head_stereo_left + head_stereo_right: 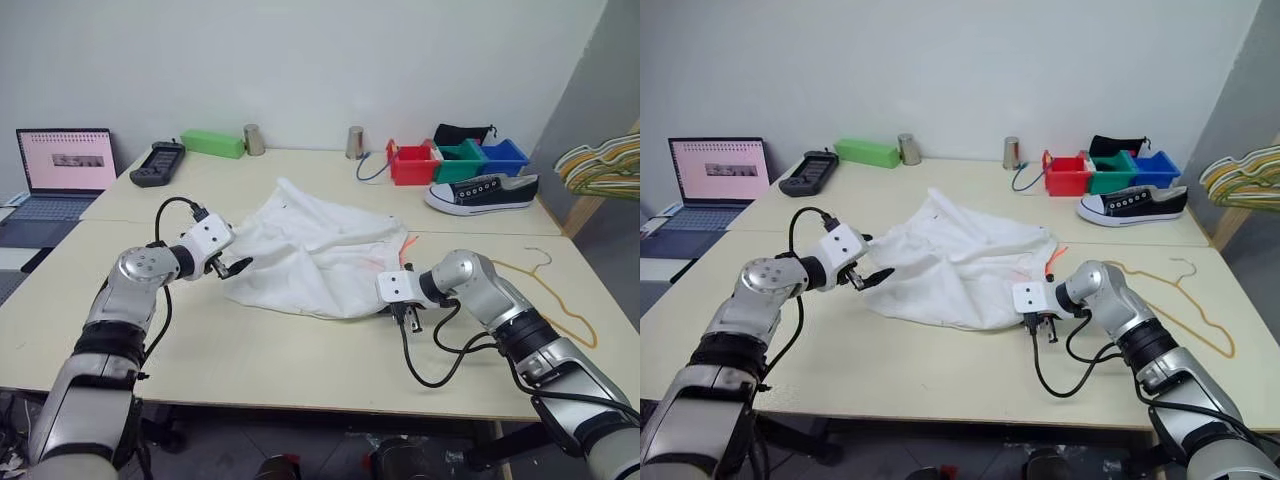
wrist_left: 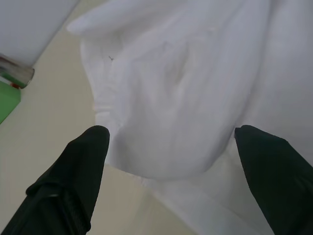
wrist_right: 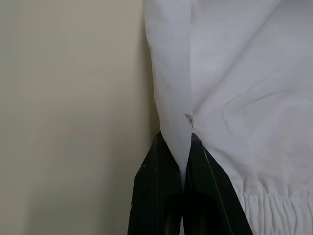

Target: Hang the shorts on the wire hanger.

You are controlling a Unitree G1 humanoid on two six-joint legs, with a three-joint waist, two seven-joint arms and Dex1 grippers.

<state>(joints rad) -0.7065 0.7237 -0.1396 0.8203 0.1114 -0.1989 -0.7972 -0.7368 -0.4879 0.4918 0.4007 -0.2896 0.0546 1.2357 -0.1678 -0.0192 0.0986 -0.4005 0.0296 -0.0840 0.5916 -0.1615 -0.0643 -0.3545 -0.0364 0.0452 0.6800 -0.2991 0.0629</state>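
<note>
R gripper (image 3: 182, 147) is clamped on a fold of the shorts (image 1: 320, 250): wrist view shows both black fingers (image 3: 161, 196) pressed together w/ a thin pinch of white cloth between them, gathered waistband just beside. From the head cam it sits at the near-right edge of the cloth, pointing down and toward the robot's left.

L gripper (image 1: 232, 266) is spread wide, nothing in it. Its two fingers (image 2: 83, 166) frame the left edge of the shorts in the wrist view; tips are just beside the cloth, can't tell if touching.

Shorts lie crumpled in the middle of the table (image 1: 300, 370), between the two grippers, w/ a small orange tag (image 1: 406, 243) at the right side and a faint reddish mark near it.

Hanger (image 1: 560, 300), thin gold wire, lies flat on the table to the right of the right arm, hook toward the back, apart from the shorts.

Farther back: black-and-white sneaker (image 1: 482, 192), red, green and blue bins (image 1: 458, 160), two metal cups (image 1: 254, 139), green box (image 1: 212, 143), black handheld device (image 1: 158, 163). Laptop (image 1: 62, 170) open on the far left. Bunch of pale hangers (image 1: 600, 160) at the right edge.
</note>
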